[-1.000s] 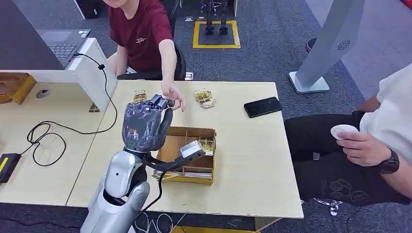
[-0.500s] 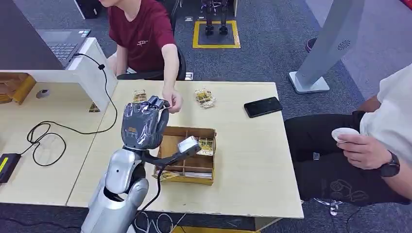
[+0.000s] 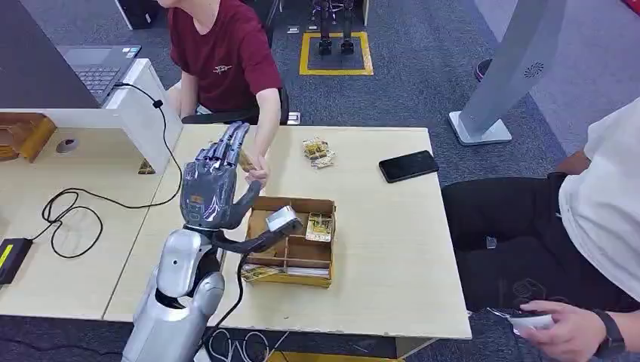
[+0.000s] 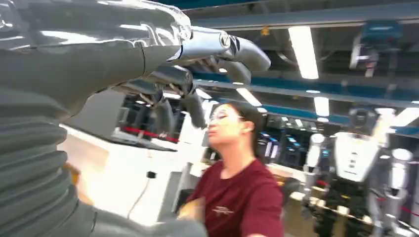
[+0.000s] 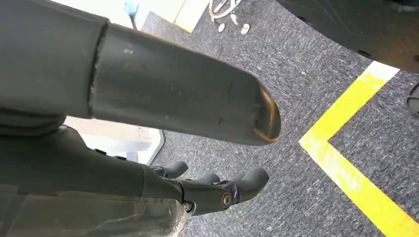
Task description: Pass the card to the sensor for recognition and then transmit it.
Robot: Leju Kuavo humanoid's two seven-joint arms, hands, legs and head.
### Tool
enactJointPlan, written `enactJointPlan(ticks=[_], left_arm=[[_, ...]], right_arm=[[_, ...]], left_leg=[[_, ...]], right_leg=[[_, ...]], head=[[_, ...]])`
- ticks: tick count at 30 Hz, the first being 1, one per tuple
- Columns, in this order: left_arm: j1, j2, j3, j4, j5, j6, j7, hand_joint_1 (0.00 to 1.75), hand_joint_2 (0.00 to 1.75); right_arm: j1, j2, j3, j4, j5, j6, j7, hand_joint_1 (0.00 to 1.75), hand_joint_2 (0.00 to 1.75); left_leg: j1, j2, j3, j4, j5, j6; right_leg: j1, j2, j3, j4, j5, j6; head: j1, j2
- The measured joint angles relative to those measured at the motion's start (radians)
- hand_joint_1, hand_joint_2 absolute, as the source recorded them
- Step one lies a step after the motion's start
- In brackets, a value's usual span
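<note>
Card (image 3: 245, 160) isn't in either robot hand. Right hand (image 5: 217, 190) hangs low by the floor, fingers bent in, empty. Left hand (image 3: 213, 181) is up beside the box (image 3: 302, 265) near the tabletop's front edge, two fingers straight and close together, the others still bent. Just past it, the person's hand (image 3: 258, 172) seems to pinch a small tan bit (prob. the card, too small to tell). Weak pinch = card drops; the stiff fingers could bump that hand.

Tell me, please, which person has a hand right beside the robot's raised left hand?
The person in the dark red shirt, seated behind the table; the white-shirted person sits apart from the left hand.
</note>
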Motion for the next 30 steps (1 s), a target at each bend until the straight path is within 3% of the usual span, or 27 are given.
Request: enactJointPlan(ticks=[6, 11, 23, 30], left_arm=[[-0.001, 0.003, 0.154, 0.058, 0.005, 0.037, 0.027, 0.0, 1.75], [0.005, 0.005, 0.363, 0.107, 0.141, 0.071, -0.021, 0.0, 1.75], [0.092, 0.004, 0.728, 0.141, 0.163, 0.111, -0.066, 0.0, 1.75], [0.1, 0.019, 0.977, 0.173, 0.388, 0.064, -0.039, 0.0, 1.75]], right_arm=[[0.0, 0.0, 0.0, 0.0, 0.0, 0.002, 0.012, 0.0, 0.0], [0.003, 0.0, -0.002, 0.0, 0.0, 0.004, 0.019, 0.0, 0.0], [0.01, 0.0, -0.027, 0.0, 0.0, 0.006, 0.034, 0.0, 0.0], [0.013, -0.003, -0.031, -0.002, 0.0, 0.014, 0.014, 0.0, 0.0]], left_leg=[[0.0, 0.0, 0.0, 0.0, 0.0, 0.0], [0.0, 0.001, 0.0, 0.0, 0.0, 0.0], [0.0, 0.001, -0.002, -0.001, 0.0, -0.001], [0.001, 0.001, -0.002, -0.001, 0.0, -0.001]], right_leg=[[0.0, 0.001, 0.0, 0.0, 0.0, 0.0], [0.0, 0.002, -0.001, 0.001, 0.0, 0.0], [0.0, 0.002, -0.002, 0.0, -0.001, 0.0], [0.001, 0.002, -0.002, 0.0, -0.001, -0.001]], head=[[0.0, 0.0], [0.0, 0.0], [0.0, 0.0], [0.0, 0.0]])
